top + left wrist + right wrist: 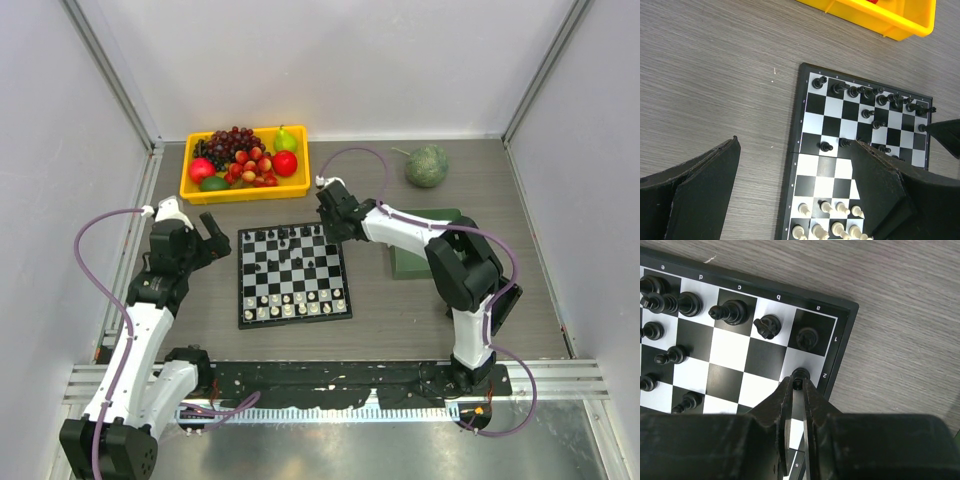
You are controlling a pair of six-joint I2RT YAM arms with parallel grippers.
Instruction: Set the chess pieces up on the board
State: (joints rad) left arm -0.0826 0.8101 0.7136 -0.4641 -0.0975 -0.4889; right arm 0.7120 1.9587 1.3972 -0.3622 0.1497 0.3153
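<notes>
**Black pawn pinched at the board's edge**

Our right pincer (799, 386) is pressed together on a black pawn (800, 373), gripping its round head from above. The pawn sits over the white square marked a2, at the rim of the board (847, 337) and just beside the piece on the corner square. We cannot tell whether its foot touches the square.

Our left pincer (795, 142) hangs spread wide, holding nothing, over the counter (715, 75) at the board's left side. The rest of the chess pieces (296, 304) are on the board: white in the two near rows, black in the far rows, with several black ones out of line.

We judge the pawn to be very light, hard and smooth, so weight is no worry, but slipping or swivelling between the pads is. The head and neck are the best hold, taken squarely and kept upright with a gentle squeeze. Its narrow foot may tip on release. With neighbours this close, we would move straight up and down.
</notes>
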